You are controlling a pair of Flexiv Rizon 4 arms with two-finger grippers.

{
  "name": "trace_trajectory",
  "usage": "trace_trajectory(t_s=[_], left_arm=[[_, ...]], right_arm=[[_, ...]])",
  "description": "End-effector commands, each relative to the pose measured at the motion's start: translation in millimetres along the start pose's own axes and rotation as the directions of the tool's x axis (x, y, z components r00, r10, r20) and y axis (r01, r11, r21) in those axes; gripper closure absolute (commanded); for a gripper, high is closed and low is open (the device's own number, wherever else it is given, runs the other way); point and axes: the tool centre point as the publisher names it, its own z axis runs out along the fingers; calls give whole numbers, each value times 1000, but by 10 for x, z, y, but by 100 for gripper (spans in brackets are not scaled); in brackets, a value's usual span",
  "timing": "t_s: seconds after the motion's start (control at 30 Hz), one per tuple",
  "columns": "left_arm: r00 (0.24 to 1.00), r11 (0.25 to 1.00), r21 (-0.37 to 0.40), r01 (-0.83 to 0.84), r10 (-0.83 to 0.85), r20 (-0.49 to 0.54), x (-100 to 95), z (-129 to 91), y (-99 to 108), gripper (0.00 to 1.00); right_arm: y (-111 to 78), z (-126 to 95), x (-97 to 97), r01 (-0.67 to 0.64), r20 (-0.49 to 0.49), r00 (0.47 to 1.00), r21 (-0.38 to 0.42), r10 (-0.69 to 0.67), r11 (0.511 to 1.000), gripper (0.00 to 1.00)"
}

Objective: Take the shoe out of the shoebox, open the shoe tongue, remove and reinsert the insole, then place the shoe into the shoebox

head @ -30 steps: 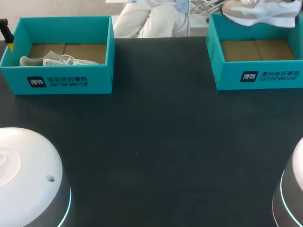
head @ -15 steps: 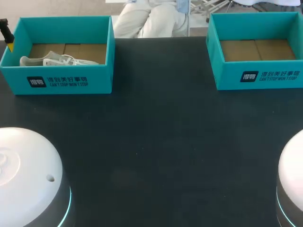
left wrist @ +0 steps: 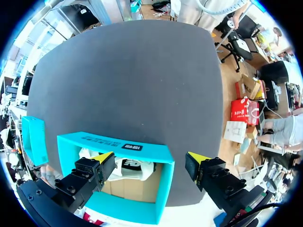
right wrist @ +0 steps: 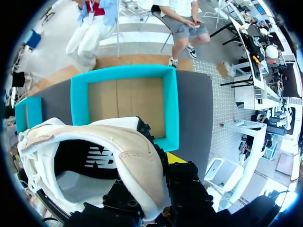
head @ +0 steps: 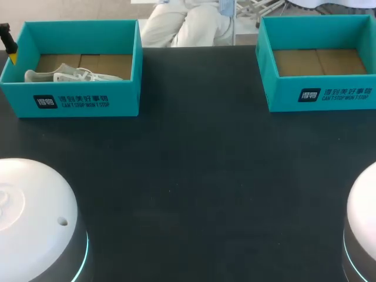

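As left tool (left wrist: 150,159) gapes over the shoe-filled box (left wrist: 164,185), right tool (right wrist: 158,161) seemingly clamps a shoe (right wrist: 97,142).

Our table (head: 194,176) is black all over. At its far left corner the left shoebox (head: 70,104) is teal outside and in, with a brown cardboard floor and a black patch with white print on its near wall. The right shoebox (head: 320,94), at the far right corner, wears the same colours. The pale shoe (head: 70,75) in the left one is off-white. Our beige shoe (right wrist: 128,146) is tan over white, its lining black with a white mark. Our left gripper (left wrist: 149,163) and right gripper (right wrist: 158,151) are black, tipped yellow. Our arm bases (head: 35,211) are white, ringed with cyan light.
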Motion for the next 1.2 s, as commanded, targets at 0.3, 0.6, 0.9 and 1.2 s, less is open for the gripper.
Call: trace_trajectory(t_s=[0.3, 0.6, 0.9, 1.2], left_arm=[[1000, 1000, -2, 0, 0, -2, 2, -1, -8, 0], [1000, 1000, -2, 0, 0, -2, 2, -1, -8, 0], [1000, 1000, -2, 0, 0, -2, 2, -1, -8, 0], [1000, 1000, -2, 0, 0, -2, 2, -1, -8, 0]], right_arm=[[-1011, -47, 684, -85, 88, 991, -204, 104, 975, 100], [-1710, -243, 1136, -106, 134, 980, -271, 146, 957, 100], [-2094, -310, 1600, -118, 138, 976, -304, 166, 945, 100], [-2426, -241, 2109, -78, 117, 985, -359, 128, 930, 100]])
